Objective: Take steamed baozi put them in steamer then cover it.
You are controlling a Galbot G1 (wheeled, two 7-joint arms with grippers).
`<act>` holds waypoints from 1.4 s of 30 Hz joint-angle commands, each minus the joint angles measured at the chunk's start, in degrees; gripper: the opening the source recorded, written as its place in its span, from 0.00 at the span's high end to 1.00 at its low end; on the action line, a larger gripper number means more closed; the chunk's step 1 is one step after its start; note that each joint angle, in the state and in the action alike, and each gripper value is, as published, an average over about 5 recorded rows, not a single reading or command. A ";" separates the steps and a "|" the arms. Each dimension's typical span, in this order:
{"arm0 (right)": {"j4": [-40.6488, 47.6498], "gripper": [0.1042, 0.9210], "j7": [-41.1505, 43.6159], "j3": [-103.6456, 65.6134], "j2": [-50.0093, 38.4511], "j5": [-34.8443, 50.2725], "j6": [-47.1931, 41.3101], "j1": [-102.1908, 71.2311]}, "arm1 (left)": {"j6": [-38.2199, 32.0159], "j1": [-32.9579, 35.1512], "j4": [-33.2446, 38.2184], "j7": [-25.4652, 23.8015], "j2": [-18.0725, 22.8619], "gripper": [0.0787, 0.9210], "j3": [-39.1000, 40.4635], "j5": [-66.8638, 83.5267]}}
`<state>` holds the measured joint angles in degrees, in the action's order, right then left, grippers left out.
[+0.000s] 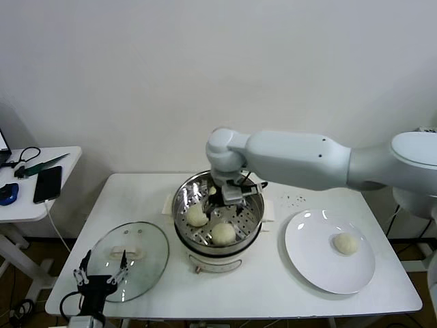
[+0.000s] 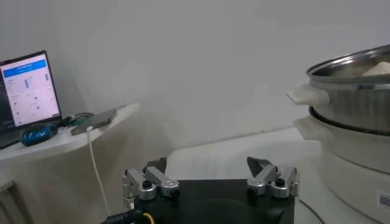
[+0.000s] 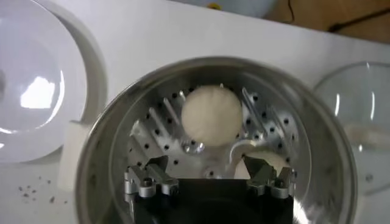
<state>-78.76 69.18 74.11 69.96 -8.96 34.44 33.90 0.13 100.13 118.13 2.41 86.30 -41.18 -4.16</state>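
The steamer [image 1: 217,240] stands mid-table with two baozi on its perforated tray, one on the left [image 1: 196,216] and one at the front [image 1: 223,234]. A pale bit of what may be a third [image 1: 212,190] shows at the far side, mostly hidden by the wrist. My right gripper [image 1: 229,199] is low inside the pot, open and empty. In the right wrist view [image 3: 207,173] one baozi [image 3: 211,114] lies ahead of the fingers and another [image 3: 271,159] beside one finger. One baozi [image 1: 346,243] lies on the white plate [image 1: 311,263]. The glass cover [image 1: 147,242] lies flat at the front left.
My left gripper [image 1: 102,272] is parked, open, at the table's front left edge by the cover; it also shows in the left wrist view [image 2: 210,176]. A side table [image 1: 31,205] on the left carries a phone [image 1: 48,183], cables and a laptop [image 2: 27,85].
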 commanded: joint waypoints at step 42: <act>12.01 0.12 -3.75 -20.09 -40.13 8.06 -40.86 -33.57 | 0.40 0.26 0.31 -0.03 -0.23 0.12 0.50 -1.49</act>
<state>-70.97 64.07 58.40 31.37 0.69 -6.48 8.56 0.55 100.28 118.50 2.37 85.98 -40.64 -5.51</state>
